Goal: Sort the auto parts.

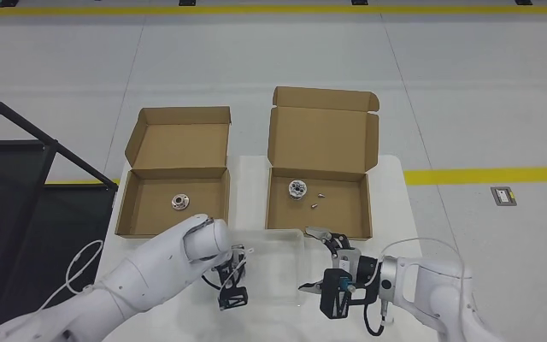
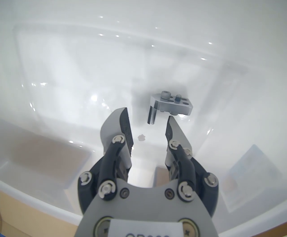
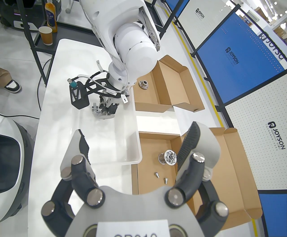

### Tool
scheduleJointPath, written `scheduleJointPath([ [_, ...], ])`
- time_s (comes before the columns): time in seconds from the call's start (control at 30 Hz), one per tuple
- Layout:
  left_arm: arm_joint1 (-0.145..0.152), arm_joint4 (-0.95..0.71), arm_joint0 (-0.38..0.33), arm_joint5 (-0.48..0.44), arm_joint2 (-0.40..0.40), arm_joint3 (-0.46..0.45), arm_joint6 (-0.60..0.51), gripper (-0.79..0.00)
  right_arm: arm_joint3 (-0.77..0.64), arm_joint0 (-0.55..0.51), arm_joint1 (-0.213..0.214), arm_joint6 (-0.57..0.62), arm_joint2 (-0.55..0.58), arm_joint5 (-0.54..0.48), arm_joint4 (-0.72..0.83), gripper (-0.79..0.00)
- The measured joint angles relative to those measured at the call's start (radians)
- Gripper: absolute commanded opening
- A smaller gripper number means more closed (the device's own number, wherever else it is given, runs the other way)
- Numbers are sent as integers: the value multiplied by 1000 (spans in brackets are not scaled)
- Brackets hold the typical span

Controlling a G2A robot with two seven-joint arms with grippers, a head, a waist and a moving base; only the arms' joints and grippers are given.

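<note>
Auto-part bracket (image 2: 171,105) in clear tray (image 2: 67,89), underside hidden; left gripper (image 2: 146,114) apart just beside it, holding nothing; right gripper (image 3: 137,128) wide apart, empty

Pale grey floor (image 1: 256,68), yellow lines (image 1: 479,176). Blue and white pegboard panels (image 3: 237,56) beyond white bench (image 3: 67,56). Black rack (image 3: 40,47) holds paper cup (image 3: 46,35), bottle (image 3: 50,15).

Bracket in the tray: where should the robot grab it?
Probably by the bracket's flat plate, pinched across its two long straight sides, coming from above with the open left gripper. It lies holes-up in the tray. The bolts on top and the pin at one end are round and may slip.
</note>
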Motion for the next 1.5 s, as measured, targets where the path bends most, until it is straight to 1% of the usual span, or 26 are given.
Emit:
scheduleJointPath([
  [0.13, -11, 0, 1, 0, 0, 12, 2, -422, 0, 0, 0, 0, 0, 0, 0, 0],
  [0.2, -16, 0, -2, 1, 7, 17, 3, -456, 0, 0, 0, 0, 0, 0, 0, 0],
  [0.33, -26, 0, -9, 1, 18, 28, 1, -499, 0, 0, 0, 0, 0, 0, 0, 0],
  [0.43, -31, 0, -11, 3, 20, 34, 3, -600, 0, 0, 0, 0, 0, 0, 0, 0],
  [0.53, -35, 0, -11, 6, 19, 37, 4, -634, 0, 0, 0, 0, 0, 0, 0, 0],
  [0.6, -36, 0, -11, 12, 19, 36, 2, -643, 0, 0, 0, 0, 0, 0, 0, 0],
  [0.7, -35, 0, -10, 19, 19, 38, 8, -634, 0, 0, 0, 0, 0, 0, 0, 0],
  [0.8, -31, 0, -7, 19, 19, 37, 3, -600, 0, 0, 0, 0, 0, 0, 0, 0],
  [0.83, -29, 0, -8, 14, 19, 37, -3, -576, 0, 0, 0, 0, 0, 0, 0, 0],
  [0.9, -24, 0, -12, 6, 15, 33, -8, -554, 0, 0, 0, 0, 0, 0, 0, 0],
  [1.0, -11, -10, -13, -5, -17, 17, -12, -542, 0, 0, 0, 0, 0, 0, 0, 0],
  [1.1, 9, -5, -6, -28, -47, -22, -12, -551, 0, 0, 0, 0, 0, 0, 0, 0],
  [1.23, 46, -2, 13, -61, -80, -92, 24, -539, 0, 0, 0, 0, 0, 0, 0, 0],
  [1.37, 79, -12, 35, -96, -80, -140, 17, -554, 0, 0, 0, 0, 0, 0, 0, 0],
  [1.4, 85, -23, 40, -106, -80, -147, 7, -542, 0, 0, 0, 0, 0, 0, 0, 0],
  [1.43, 93, -45, 46, -124, -83, -155, -12, -505, 0, 0, 0, 0, 0, 0, 0, 0],
  [1.47, 99, -66, 50, -140, -85, -163, -28, -434, 0, 0, 0, 0, 0, 0, 0, 0],
  [1.5, 106, -98, 55, -163, -89, -174, -51, -34, 0, 0, 0, 0, 0, 0, 0, 0],
])
